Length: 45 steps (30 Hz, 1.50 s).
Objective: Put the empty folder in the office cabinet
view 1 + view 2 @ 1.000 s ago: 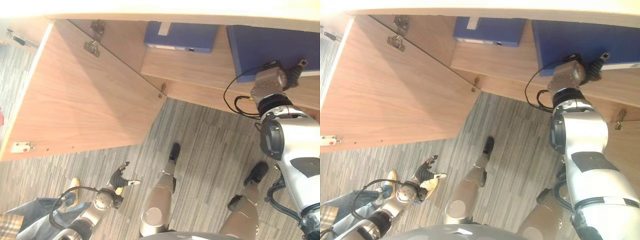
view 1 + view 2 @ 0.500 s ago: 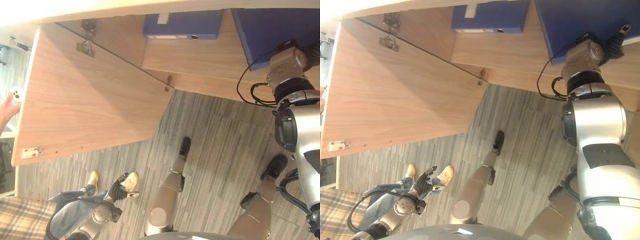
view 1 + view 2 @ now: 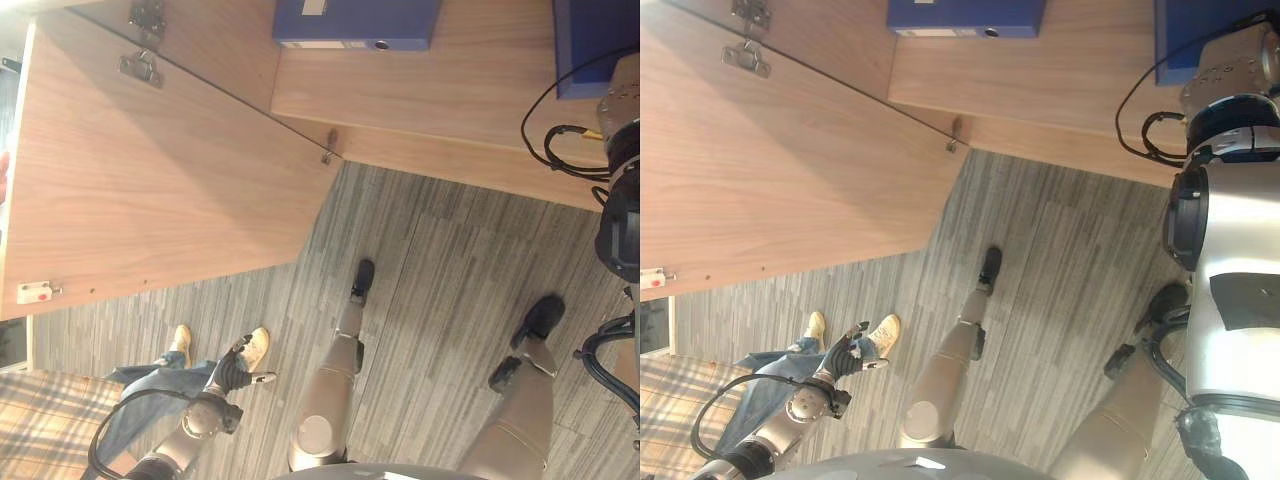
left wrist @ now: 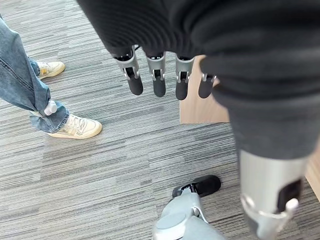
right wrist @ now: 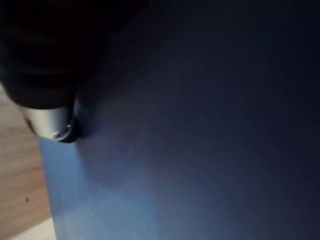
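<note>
My right hand (image 5: 50,117) has moved the blue folder (image 5: 200,150) to the right, grip unclear; my left hand (image 4: 160,75) hangs with fingers loose.

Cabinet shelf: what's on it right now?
On the shelf: one blue folder lying toward the back, and a second blue folder under the right arm. The right hand rests on it; its fingers are hidden.

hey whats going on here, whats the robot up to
The robot is reaching its right arm into an open wooden cabinet, its right hand against a blue folder on the shelf. A second blue folder already lies further in. The cabinet door stands open. The left hand hangs open over the carpet, near a person's shoes.
</note>
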### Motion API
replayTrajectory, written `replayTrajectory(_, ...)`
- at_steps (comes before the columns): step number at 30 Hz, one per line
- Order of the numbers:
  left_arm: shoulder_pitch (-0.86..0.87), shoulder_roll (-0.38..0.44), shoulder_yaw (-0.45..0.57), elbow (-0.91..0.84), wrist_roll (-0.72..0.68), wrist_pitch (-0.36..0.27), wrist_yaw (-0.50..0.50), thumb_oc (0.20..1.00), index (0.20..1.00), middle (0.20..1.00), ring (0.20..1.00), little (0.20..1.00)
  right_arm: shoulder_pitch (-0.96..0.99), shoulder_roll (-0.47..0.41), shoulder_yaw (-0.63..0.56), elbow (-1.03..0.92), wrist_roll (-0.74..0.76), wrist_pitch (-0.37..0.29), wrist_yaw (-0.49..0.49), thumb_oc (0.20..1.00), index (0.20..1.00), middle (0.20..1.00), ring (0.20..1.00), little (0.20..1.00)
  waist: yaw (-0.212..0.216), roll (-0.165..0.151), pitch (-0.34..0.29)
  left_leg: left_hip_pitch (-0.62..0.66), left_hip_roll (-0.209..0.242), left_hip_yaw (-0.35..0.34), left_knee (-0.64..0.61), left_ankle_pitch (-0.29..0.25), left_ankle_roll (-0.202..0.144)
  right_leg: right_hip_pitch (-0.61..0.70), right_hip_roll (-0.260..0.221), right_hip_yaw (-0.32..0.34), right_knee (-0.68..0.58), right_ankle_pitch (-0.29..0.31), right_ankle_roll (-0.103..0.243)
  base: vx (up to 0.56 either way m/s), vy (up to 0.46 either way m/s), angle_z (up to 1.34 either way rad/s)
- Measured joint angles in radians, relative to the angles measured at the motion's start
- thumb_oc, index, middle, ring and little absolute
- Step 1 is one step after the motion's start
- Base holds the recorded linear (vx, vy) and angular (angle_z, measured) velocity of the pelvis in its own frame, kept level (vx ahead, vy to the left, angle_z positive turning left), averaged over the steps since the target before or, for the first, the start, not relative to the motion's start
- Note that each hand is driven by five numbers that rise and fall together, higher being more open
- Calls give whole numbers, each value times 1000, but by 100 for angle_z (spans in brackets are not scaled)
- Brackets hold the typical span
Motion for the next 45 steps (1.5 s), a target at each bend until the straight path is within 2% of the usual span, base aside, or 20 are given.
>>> replayTrajectory(4, 0, -2, 3, 3, -18, 0, 2, 1000, 1000, 1000, 1000, 1000, -6, 3, 8, -7, -2, 5, -39, 200, 200, 200, 200, 200, -28, -2, 2, 0, 7, 1, 8, -2, 3, -12, 3, 1, 36, -20, -8, 0, 0, 0)
replayTrajectory(12, -1, -4, 18, 50, -37, 2, 6, 1000, 1000, 1000, 1000, 1000, -8, 32, 92, -2, -44, 36, -67, 200, 200, 200, 200, 200, -34, -6, 5, -4, 6, 7, 7, -5, 8, -29, 4, 11, 52, -29, -7, 0, 0, 0)
replayTrajectory(17, 1, -8, 43, 60, -56, 1, 8, 1000, 1000, 1000, 1000, 1000, -48, 79, 223, 0, -62, 85, -30, 200, 200, 200, 200, 200, -34, -7, 5, -31, 6, 14, 11, -4, 7, -97, 7, 41, 105, -42, -16, 6, 15, -5)
replayTrajectory(25, 1, -8, 79, 60, -65, 3, 6, 1000, 1000, 1000, 1000, 1000, -49, 92, 267, 0, -84, 152, 36, 200, 200, 200, 200, 200, -37, -7, 5, -31, 6, 26, 14, -5, 6, -105, 11, 54, 105, -42, -17, 3, 5, -2)
replayTrajectory(32, 1, -8, 80, 60, -65, 7, 6, 1000, 1000, 1000, 1000, 1000, -48, 103, 270, 0, -119, 157, 45, 200, 200, 200, 200, 200, -37, -7, 5, -30, 6, 32, 14, -4, 6, -105, 15, 57, 97, -34, -20, -1, 0, -1)
replayTrajectory(33, 1, -8, 80, 60, -65, 7, 6, 1000, 1000, 1000, 1000, 1000, -48, 104, 271, 0, -120, 158, 51, 809, 809, 809, 809, 809, -35, -7, 5, -30, 6, 32, 14, -4, 6, -105, 15, 57, 97, -34, -21, 0, 0, 0)
replayTrajectory(34, 5, -8, 80, 61, -65, 8, 6, 1000, 1000, 1000, 1000, 1000, -48, 105, 283, 0, -128, 171, 71, 1000, 1000, 1000, 1000, 1000, -35, -7, 5, -29, 6, 33, 14, -4, 6, -105, 15, 58, 97, -34, -21, 0, 0, 0)
replayTrajectory(35, 5, -8, 80, 61, -65, 8, 6, 1000, 1000, 1000, 1000, 1000, -48, 105, 283, 0, -128, 171, 71, 1000, 1000, 1000, 1000, 1000, -35, -7, 5, -29, 6, 33, 14, -4, 6, -105, 15, 58, 97, -34, -21, 0, 0, 0)
replayTrajectory(37, 5, -7, 80, 60, -65, 11, 6, 1000, 1000, 1000, 1000, 1000, -48, 106, 315, -4, -160, 193, 145, 1000, 1000, 1000, 1000, 1000, -33, -7, 5, -29, 6, 35, 14, -4, 6, -105, 15, 58, 96, -34, -21, 0, 0, 0)
replayTrajectory(39, 5, -7, 80, 60, -65, 13, 5, 1000, 1000, 1000, 1000, 1000, -48, 108, 341, -6, -170, 202, 169, 1000, 1000, 1000, 1000, 1000, -32, -7, 5, -29, 6, 35, 14, -4, 6, -105, 15, 58, 96, -34, -21, 0, 0, 0)
replayTrajectory(44, 5, -6, 110, 63, -65, 20, -1, 1000, 1000, 1000, 1000, 1000, -35, 114, 441, -5, -224, 291, 252, 1000, 1000, 1000, 1000, 1000, -57, -10, 7, -27, 6, 42, 15, -2, 2, -105, 17, 62, 93, -30, -22, -10, 11, -2)
replayTrajectory(45, -6, -6, 114, 82, -64, 20, -1, 1000, 1000, 1000, 1000, 1000, -25, 115, 476, -7, -251, 313, 287, 1000, 1000, 1000, 1000, 1000, -63, -20, 13, -19, 7, 54, 16, -3, 2, -105, 21, 71, 88, -26, -23, -8, 7, -8)
